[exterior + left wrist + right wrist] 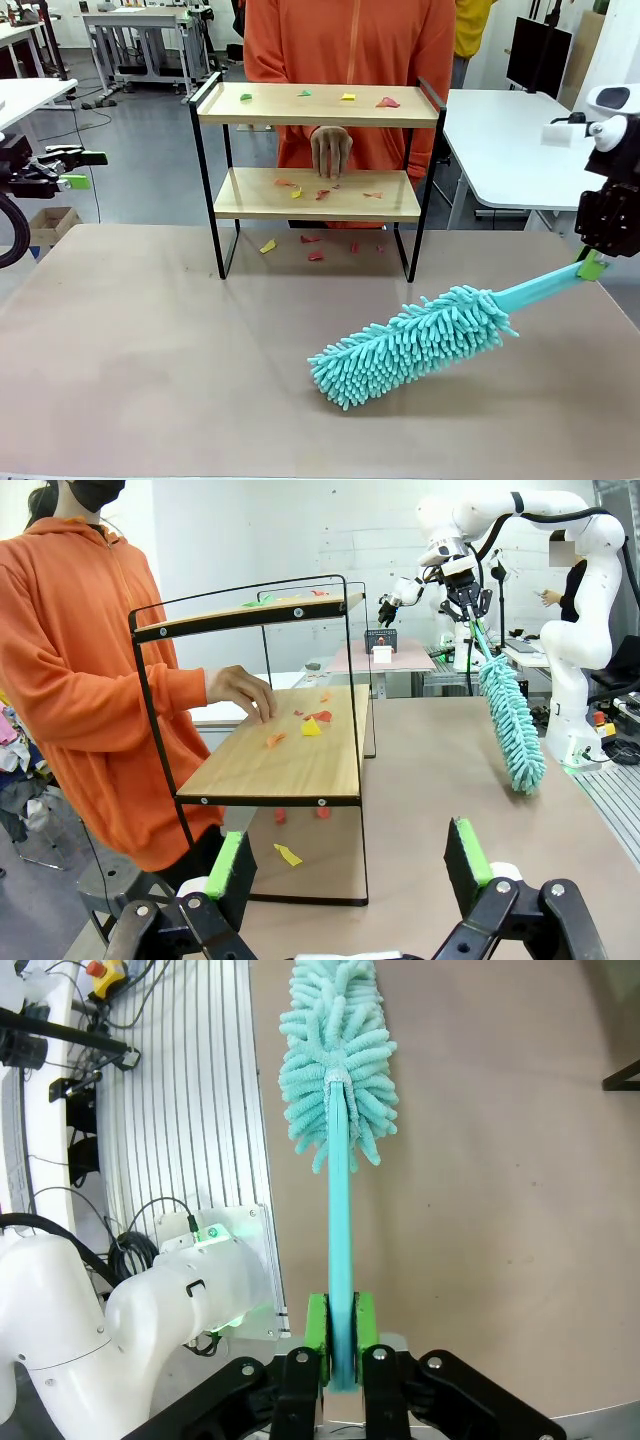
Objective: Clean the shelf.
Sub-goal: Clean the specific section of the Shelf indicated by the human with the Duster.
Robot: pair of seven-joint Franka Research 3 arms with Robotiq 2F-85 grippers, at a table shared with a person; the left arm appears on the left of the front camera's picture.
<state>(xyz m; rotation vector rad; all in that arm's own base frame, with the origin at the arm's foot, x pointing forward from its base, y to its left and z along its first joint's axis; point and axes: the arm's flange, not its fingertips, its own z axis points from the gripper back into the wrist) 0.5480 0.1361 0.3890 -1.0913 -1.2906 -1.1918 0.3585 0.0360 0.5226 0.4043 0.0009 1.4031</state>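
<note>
At the far centre of the table (150,350) stands the shelf (280,108). Right gripper (592,265), closed on the handle of the duster (415,343), lies to its right; the duster's long axis slants down-left, head short of the shelf. Left gripper (85,170) stands open.

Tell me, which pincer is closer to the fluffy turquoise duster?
The right. The right pincer is shut on the handle end of the duster. The left pincer hangs open far away, out past the left end of the shelf.
</note>
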